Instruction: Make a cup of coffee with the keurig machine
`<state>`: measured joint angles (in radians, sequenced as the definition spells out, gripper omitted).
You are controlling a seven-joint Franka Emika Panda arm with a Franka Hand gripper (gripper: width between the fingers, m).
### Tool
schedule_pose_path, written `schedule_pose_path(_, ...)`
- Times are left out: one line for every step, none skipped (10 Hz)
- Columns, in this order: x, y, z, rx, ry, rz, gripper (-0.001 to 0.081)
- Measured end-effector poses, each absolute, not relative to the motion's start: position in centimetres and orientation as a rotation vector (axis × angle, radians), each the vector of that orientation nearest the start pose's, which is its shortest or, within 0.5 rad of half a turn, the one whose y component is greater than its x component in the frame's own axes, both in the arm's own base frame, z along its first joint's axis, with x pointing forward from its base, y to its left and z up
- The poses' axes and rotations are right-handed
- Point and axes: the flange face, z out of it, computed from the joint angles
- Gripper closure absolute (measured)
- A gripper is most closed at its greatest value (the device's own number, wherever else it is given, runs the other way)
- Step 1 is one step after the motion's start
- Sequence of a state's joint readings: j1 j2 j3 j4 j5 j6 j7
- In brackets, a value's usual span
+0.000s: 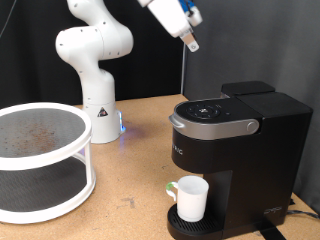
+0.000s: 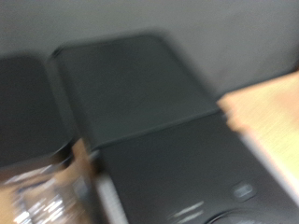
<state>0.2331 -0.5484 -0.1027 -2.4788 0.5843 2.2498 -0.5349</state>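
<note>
Overhead, the pincer (image 1: 191,44) hangs in the air well above the keurig machine (image 1: 236,150), close to the exterior view's top edge; the arm's last link comes in from the top of that view and slopes down toward the exterior view's right, so the fingers point down and a little sideways. Whether the pincer is open or closed cannot be told, as the fingertips are too small to read, and nothing shows between them. Its white base (image 1: 99,110) stands upright near the worktop's far edge, with the next links rising and bending above it, and a small blue light glows at its foot. The keurig machine sits by the worktop's near edge at the exterior view's right, its lid down and its button panel facing up. The cup (image 1: 191,197) stands upright on the machine's round drip base, under the brew head, its handle turned to the exterior view's left. A white two-tier round rack (image 1: 45,160) occupies the worktop (image 1: 140,120) at the exterior view's left, well apart from the machine. The wrist view is blurred: it looks down on the machine's black top (image 2: 140,84), and the pincer's fingers do not show there.
</note>
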Motion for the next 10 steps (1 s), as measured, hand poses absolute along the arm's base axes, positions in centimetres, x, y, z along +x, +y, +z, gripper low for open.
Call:
schedule_pose_path(42.3,6.5,51.7,-2.607,-0.495,-0.412,-0.0001)
schedule_pose_path(42.5,6.5,51.8,-2.586,-0.483,-0.466,-0.0001)
schedule_pose_path(42.6,6.6,51.8,-2.59,-0.519,-0.526,-0.0001)
schedule_pose_path(42.8,7.0,52.3,-2.64,-0.607,-0.571,-0.0001)
schedule_pose_path(43.1,7.7,53.1,-2.719,-0.731,-0.574,-0.0001)
schedule_pose_path(43.5,8.5,54.1,-2.782,-0.819,-0.535,-0.0001)
schedule_pose_path(44.1,9.0,55.1,-2.815,-0.855,-0.499,-0.0001)
schedule_pose_path(45.1,9.2,55.9,-2.831,-0.857,-0.484,-0.0001)
schedule_pose_path(46.1,9.3,56.4,-2.841,-0.853,-0.472,-0.0001)
schedule_pose_path(47.2,9.3,56.6,-2.854,-0.857,-0.463,-0.0001)
